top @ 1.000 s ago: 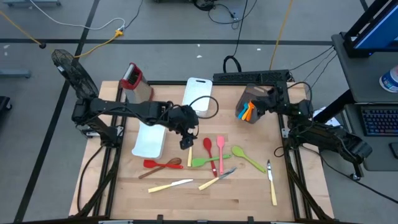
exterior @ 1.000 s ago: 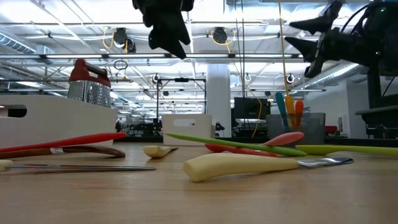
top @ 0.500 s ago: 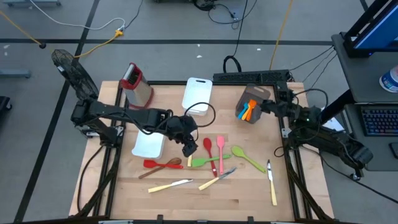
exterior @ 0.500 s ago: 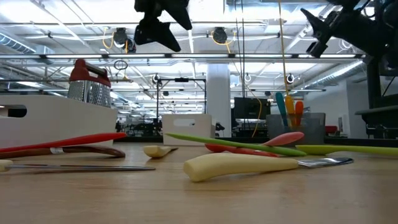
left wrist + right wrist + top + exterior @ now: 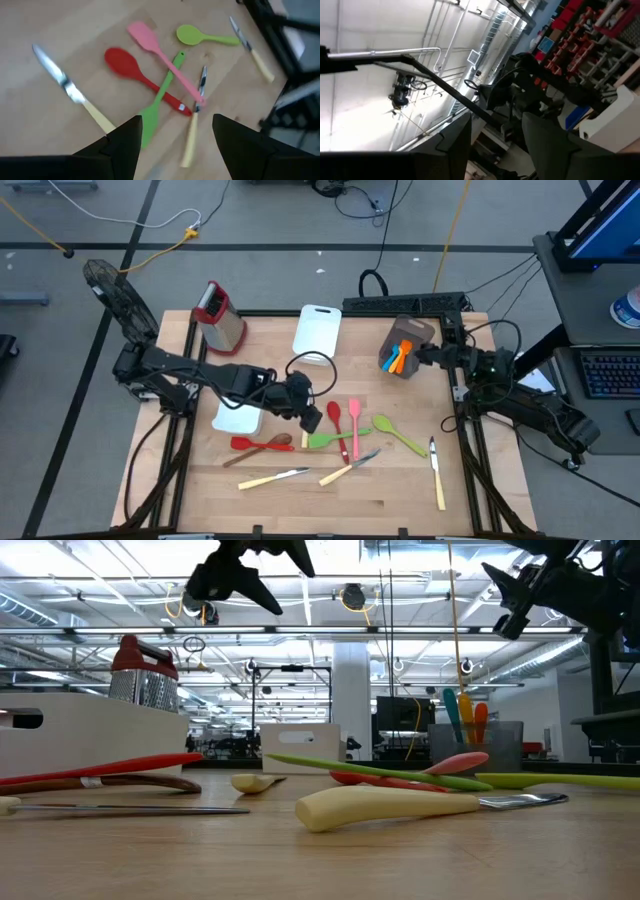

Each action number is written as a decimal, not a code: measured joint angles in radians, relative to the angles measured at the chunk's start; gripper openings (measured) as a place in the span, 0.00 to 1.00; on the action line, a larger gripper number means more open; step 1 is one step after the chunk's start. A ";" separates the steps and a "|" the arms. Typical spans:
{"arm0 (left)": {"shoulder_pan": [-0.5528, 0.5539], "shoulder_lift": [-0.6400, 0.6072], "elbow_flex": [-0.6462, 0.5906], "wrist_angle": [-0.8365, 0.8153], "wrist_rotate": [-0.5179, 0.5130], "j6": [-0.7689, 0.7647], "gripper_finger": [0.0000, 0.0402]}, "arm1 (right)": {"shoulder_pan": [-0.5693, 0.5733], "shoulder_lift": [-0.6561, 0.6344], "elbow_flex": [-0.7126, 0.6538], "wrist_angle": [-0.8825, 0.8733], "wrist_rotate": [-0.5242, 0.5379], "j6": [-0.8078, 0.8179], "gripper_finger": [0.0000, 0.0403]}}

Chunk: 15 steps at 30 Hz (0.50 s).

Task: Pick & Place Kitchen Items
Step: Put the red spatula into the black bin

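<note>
Loose utensils on the bench (image 5: 400,490): I count about ten between the two arms, in the near half.
Red: one red spoon (image 5: 334,415) (image 5: 129,67) in the cluster; one red spatula (image 5: 246,443) nearer the left arm, lying against a wooden spoon (image 5: 262,448).
Pink: one pink spatula (image 5: 354,425) (image 5: 155,47), lying across the green spatula (image 5: 330,440) (image 5: 159,97).
Green: that spatula plus one lime spoon (image 5: 398,432) (image 5: 202,36) just to its right.
Knives: four with cream handles; knife one (image 5: 274,477) and knife two (image 5: 348,466) near the front, knife three (image 5: 436,472) off by the right edge, knife four partly hidden under the left gripper.
Brown holder (image 5: 408,345): at the far right of the bench, with orange and blue handles standing in it; I cannot count them exactly.
White tubs: tub one (image 5: 318,332) at the back centre, tub two (image 5: 238,415) half hidden under the left arm; I cannot see any contents.
Grater (image 5: 218,315): red-topped, standing at the back left.
Left gripper (image 5: 308,408) (image 5: 175,145): above the bench beside the red spoon, fingers spread and empty, the cluster below them.
Right gripper (image 5: 425,355) (image 5: 495,135): raised just beside the brown holder, fingers apart, nothing in them.
Obstructions: the left arm's cable loops over the bench behind its wrist.
</note>
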 joint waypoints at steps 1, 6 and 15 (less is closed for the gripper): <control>-0.003 0.000 0.000 0.000 0.000 -0.054 0.62 | 0.000 0.000 0.000 -0.005 0.000 0.017 0.42; -0.033 0.000 0.000 -0.006 -0.001 -0.176 0.62 | 0.000 0.000 0.000 -0.010 -0.001 0.058 0.42; -0.146 0.001 0.000 -0.032 -0.001 0.102 0.62 | 0.000 0.000 0.000 -0.011 -0.002 0.053 0.42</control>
